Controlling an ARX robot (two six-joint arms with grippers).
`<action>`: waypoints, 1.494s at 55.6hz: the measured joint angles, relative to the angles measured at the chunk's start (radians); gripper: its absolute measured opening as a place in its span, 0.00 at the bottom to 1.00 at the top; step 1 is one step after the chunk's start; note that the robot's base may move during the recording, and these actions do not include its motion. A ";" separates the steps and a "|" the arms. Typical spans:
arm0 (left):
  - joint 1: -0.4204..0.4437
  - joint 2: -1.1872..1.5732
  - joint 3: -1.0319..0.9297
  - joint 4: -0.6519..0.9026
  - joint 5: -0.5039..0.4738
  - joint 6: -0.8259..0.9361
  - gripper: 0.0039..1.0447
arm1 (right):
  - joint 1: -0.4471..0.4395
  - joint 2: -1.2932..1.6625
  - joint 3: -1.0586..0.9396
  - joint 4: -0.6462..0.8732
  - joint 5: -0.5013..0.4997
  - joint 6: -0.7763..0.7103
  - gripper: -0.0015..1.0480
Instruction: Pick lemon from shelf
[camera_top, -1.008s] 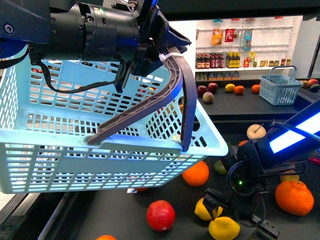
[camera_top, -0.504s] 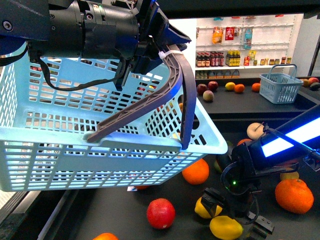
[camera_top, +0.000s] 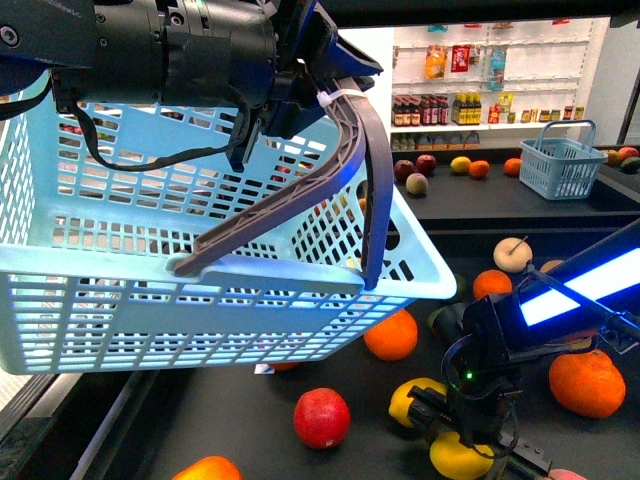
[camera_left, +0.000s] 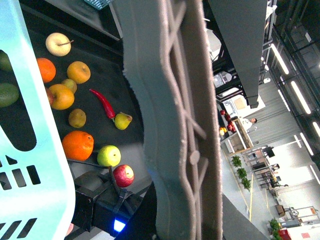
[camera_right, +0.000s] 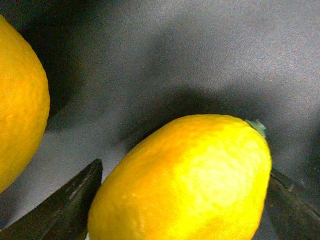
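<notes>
Right gripper (camera_top: 475, 450) has dropped onto lemon (camera_right: 185, 180) near red apple (camera_top: 321, 417); fingers (camera_right: 60, 210) spread astride it (not clamped yet); squeeze comes next.

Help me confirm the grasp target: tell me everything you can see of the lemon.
The lemon is a bright yellow oval with dimpled skin and a small greenish nub at one end. It lies on its side on the dark shelf, another yellow fruit nearby but apart. Fingers of the right tool flank it closely; contact is unclear.
</notes>
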 joint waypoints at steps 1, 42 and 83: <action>0.000 0.000 0.000 0.000 0.000 0.000 0.08 | 0.000 0.000 -0.001 0.001 0.000 0.000 0.74; 0.000 0.000 0.000 0.000 0.000 0.000 0.08 | -0.130 -0.400 -0.449 0.364 0.058 -0.220 0.61; 0.000 0.000 0.000 0.000 0.000 0.000 0.08 | -0.128 -1.262 -0.958 0.601 -0.454 -0.233 0.60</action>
